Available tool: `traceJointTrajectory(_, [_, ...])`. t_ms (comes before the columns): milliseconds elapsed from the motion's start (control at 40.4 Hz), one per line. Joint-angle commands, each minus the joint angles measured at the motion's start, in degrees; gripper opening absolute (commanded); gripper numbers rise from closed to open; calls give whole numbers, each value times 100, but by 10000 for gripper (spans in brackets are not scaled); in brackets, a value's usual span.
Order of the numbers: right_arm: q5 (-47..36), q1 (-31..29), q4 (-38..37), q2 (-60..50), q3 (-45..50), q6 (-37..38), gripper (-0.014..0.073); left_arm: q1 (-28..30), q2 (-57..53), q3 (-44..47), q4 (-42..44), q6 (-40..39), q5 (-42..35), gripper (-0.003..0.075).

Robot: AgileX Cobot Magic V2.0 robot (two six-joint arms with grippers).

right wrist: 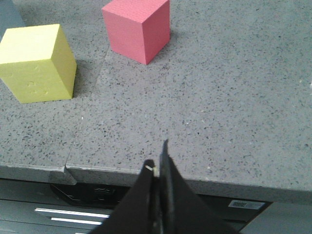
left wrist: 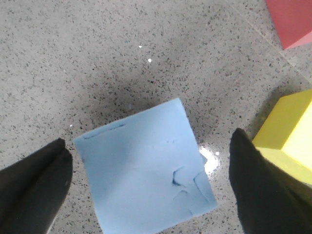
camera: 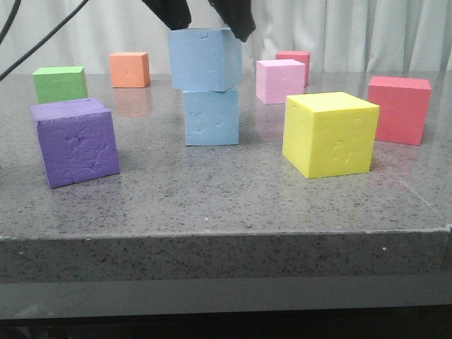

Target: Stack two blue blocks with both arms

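No readable writing shows anywhere. The left gripper (left wrist: 148, 183) stands spread wide, its fingers (left wrist: 34, 187) clear of the upper blue block (left wrist: 144, 168) between them, which sits stacked on the lower blue block (camera: 211, 117). The right gripper (right wrist: 157, 168) is pressed together, empty.

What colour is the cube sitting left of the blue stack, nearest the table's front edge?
Purple, with a creased face; the front view shows it best.

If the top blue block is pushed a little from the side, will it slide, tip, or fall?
The top blue block sits twisted and shifted on the lower blue block, overhanging toward the purple side, so it would probably tip off there first. Its dented faces suggest soft, light foam, likely to move easily. The left tool looks open around it, so nothing seems to hold it.
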Motion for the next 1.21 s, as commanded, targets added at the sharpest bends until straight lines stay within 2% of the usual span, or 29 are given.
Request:
traceJointTrajectory(0, [-378, -43, -141, 29, -144, -46, -68, -35, -338, -439, -55, -46, -204, 629])
traceJointTrajectory(99, [-378, -43, -141, 29, -144, -46, -68, -35, -338, -778, -68, -46, -181, 614])
traceJointTrajectory(173, [-378, -43, -141, 29, -144, -46, -68, -35, -338, -922, -68, -46, -157, 557])
traceJointTrajectory(272, [-378, -43, -141, 29, -144, -46, -68, -35, -338, -984, -68, -46, -78, 390])
traceJointTrajectory(420, [-378, -43, -141, 29, -144, -46, -68, -35, -338, -984, -68, -46, -34, 90])
traceJointTrajectory(495, [-378, -43, -141, 29, -144, -46, -68, -35, -347, -984, -68, -46, 44, -23])
traceJointTrajectory(965, [-378, -43, -141, 29, -144, -46, -68, -35, -1058, -971, -83, -46, 120, -20])
traceJointTrajectory(1187, [-378, -43, -141, 29, -144, -46, -68, -21, -1869, -237, 123, -46, 120, -20])
